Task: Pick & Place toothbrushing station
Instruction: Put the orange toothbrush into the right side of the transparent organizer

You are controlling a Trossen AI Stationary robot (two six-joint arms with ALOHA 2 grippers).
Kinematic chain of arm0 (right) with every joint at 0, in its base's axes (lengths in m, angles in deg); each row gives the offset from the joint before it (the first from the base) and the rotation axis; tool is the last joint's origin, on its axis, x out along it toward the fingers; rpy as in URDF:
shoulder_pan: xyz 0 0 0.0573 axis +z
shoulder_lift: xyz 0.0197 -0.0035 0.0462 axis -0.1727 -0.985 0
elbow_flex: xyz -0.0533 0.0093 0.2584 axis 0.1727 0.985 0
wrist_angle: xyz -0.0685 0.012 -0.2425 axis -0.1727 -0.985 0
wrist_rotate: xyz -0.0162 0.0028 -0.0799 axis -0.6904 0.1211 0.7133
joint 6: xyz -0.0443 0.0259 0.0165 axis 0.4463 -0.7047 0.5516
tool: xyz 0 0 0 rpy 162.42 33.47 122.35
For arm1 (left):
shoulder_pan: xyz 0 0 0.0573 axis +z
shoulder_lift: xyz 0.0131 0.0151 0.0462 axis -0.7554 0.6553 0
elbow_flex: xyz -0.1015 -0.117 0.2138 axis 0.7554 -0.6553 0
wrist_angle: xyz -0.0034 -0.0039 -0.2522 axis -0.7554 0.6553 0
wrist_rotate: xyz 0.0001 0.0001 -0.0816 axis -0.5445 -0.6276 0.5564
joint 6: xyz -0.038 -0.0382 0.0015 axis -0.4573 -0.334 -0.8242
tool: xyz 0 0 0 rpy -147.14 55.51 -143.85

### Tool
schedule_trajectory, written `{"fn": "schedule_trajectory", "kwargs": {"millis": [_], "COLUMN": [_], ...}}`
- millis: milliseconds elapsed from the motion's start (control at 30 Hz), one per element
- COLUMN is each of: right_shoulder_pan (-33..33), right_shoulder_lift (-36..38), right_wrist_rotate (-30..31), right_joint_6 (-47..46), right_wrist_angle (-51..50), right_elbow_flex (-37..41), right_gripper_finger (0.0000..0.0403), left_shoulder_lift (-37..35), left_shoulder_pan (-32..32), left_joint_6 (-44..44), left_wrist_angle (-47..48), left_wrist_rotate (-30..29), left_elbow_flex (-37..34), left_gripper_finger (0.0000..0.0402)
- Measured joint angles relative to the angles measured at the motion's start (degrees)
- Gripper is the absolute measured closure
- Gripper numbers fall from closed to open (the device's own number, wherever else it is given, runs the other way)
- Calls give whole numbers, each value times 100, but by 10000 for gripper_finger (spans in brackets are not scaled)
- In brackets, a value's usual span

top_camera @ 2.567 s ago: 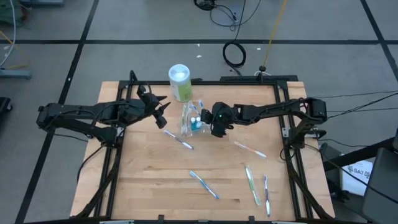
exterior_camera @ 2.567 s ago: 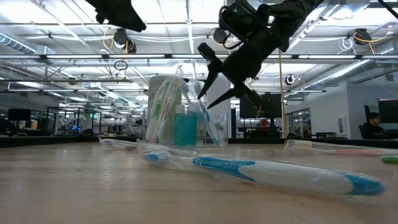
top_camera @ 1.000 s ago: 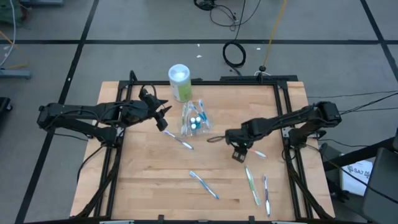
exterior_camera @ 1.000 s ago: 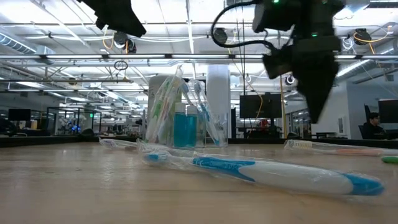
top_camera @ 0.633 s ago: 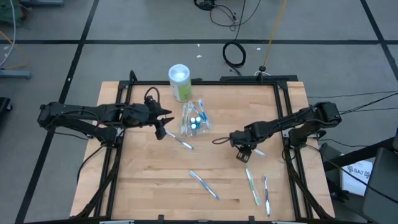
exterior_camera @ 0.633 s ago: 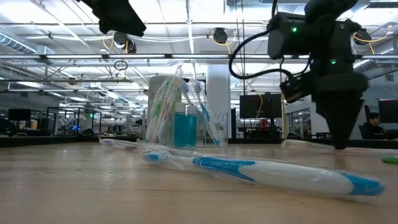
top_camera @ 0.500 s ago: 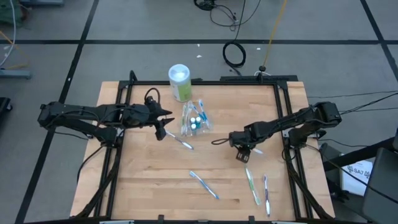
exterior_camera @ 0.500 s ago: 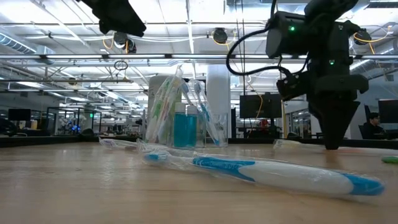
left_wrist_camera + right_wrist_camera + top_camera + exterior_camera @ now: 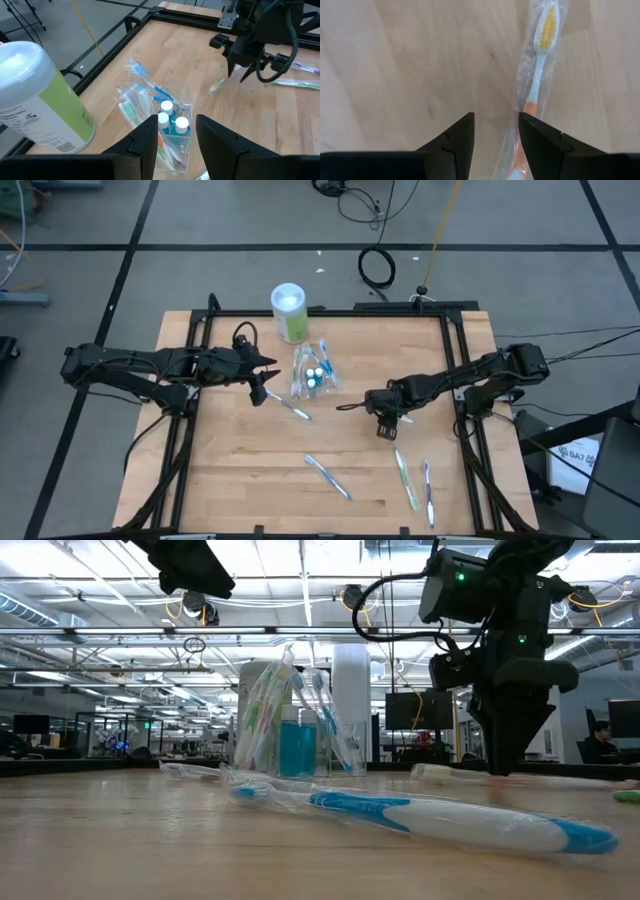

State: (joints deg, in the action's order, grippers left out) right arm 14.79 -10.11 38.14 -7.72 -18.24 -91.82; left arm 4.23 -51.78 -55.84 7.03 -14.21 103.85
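A clear container (image 9: pixel 312 377) holding teal white-capped tubes (image 9: pixel 166 106) and several wrapped toothbrushes stands at the table's far middle. My left gripper (image 9: pixel 262 388) hovers open to its left, well above the wood, touching nothing. My right gripper (image 9: pixel 385 430) stands open, fingers pointing down at the table right of centre. Beside it lies a wrapped toothbrush (image 9: pixel 540 65) with an orange handle and yellow bristles. In the low view this toothbrush (image 9: pixel 450 775) lies flat on the wood, reaching toward the table's left from my right gripper (image 9: pixel 505 768). My right gripper comes at the wrapped toothbrush from above, pointing steeply down. One finger (image 9: pixel 545 142) stands on the handle part (image 9: pixel 527 107), which runs under that finger. The finger hides the exact spot. Bare wood and part of the wrapped handle show between the two fingers. The toothbrush lies flat on the table.
A tall green-and-white canister (image 9: pixel 288 310) stands behind the container at the far edge. Loose wrapped toothbrushes lie at the middle (image 9: pixel 288 406), near middle (image 9: pixel 328 477) and near right (image 9: pixel 404 475), (image 9: pixel 428 492). A black frame (image 9: pixel 460 380) borders the wooden top.
My right gripper has sunk to the table and rolled about its own axis, staying open. The orange-handled toothbrush has slid along the wood, its head end now farther toward the table's left. My left gripper has swung its fingers a little toward the near edge.
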Motion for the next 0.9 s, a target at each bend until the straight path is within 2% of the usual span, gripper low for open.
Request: {"fn": "schedule_trajectory", "kwargs": {"millis": [267, 367, 500, 600, 700, 900], "right_shoulder_pan": [2, 1, -35, -148, -250, -292], "right_shoulder_lift": [0, 0, 0, 0, 0, 4], "right_wrist_rotate": [59, 379, 1133, 1325, 1230, 569], "right_joint_6": [82, 339, 562, 425, 239, 252], "right_wrist_angle": [319, 405, 407, 411, 434, 1106], "right_elbow_flex": [-1, -3, -5, -5, 4, 382], "right_gripper_finger": [259, 259, 259, 259, 259, 259], "left_shoulder_lift": [0, 0, 0, 0, 0, 0], "left_shoulder_pan": [2, 2, 2, 2, 2, 2], "left_joint_6": [-9, -11, -13, -13, -15, -24], "left_wrist_angle": [0, 0, 0, 0, 0, 0], "left_wrist_rotate": [0, 0, -2, -2, 3, 46], "left_elbow_flex": [0, 0, 0, 0, 0, 0], "left_gripper_finger": [261, 261, 261, 261, 261, 261]}}
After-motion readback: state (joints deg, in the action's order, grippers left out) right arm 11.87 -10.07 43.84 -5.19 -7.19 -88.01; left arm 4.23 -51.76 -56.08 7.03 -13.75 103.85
